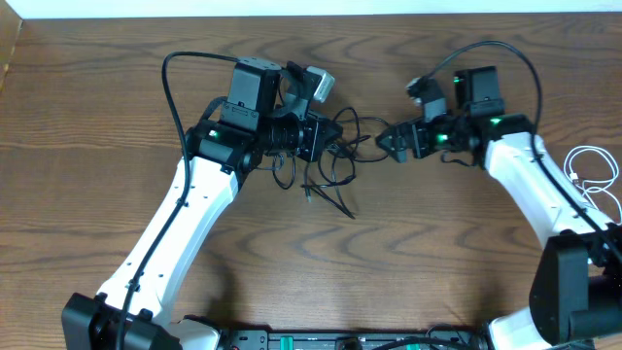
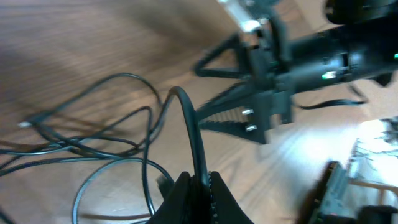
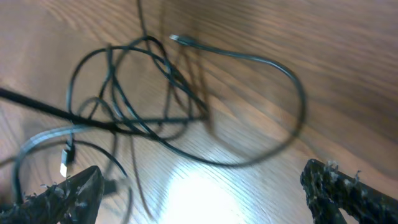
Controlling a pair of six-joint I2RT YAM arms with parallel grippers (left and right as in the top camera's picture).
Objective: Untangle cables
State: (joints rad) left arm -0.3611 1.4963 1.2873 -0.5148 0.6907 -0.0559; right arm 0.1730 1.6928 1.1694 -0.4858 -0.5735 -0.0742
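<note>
A tangle of thin black cables [image 1: 330,165] hangs above the wooden table between the two arms. My left gripper [image 1: 326,141] is shut on one black cable [image 2: 193,134], which arches up out of its fingers [image 2: 200,186] in the left wrist view. My right gripper [image 1: 389,143] is open and empty just right of the tangle; its fingers [image 3: 205,193] spread wide over bare wood below the black loops [image 3: 155,99]. A small plug end [image 3: 65,160] hangs near its left finger. A white cable [image 1: 593,175] lies loose at the far right edge.
The right arm [image 2: 311,56] shows across from the left gripper in the left wrist view. The arms' own thick black wires [image 1: 175,87] arch above the table. The table's back edge [image 1: 311,12] runs along the top.
</note>
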